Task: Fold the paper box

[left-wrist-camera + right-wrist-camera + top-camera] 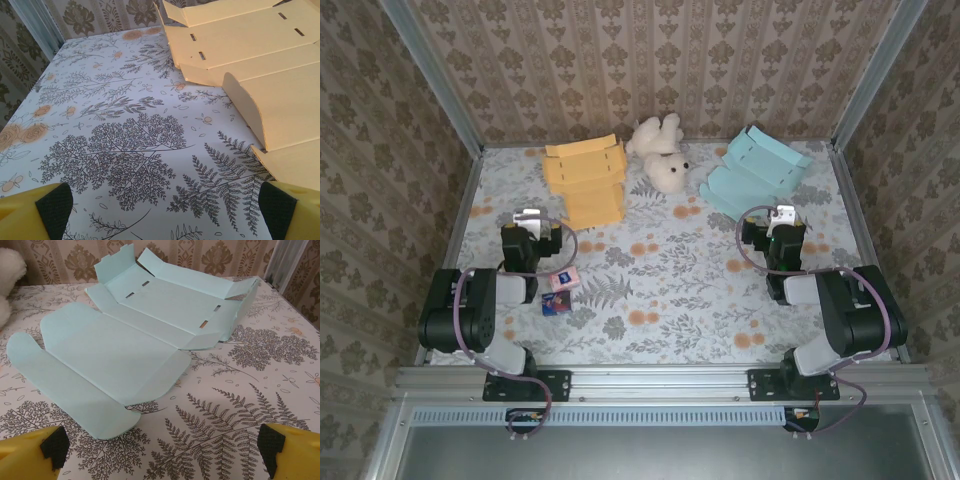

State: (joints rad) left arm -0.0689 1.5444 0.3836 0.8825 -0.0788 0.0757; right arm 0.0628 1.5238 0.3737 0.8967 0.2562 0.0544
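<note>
Two paper boxes, orange box [585, 182] & blue box [757, 172], lie unfolded; L/R jaws spread.

Orange box [585, 185], blue box [755, 172]: both unfolded, flaps partly raised.

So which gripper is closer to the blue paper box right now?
Right. The right gripper sits open just in front of the blue paper box. The left gripper is across the table, in front of the yellow paper box.
</note>
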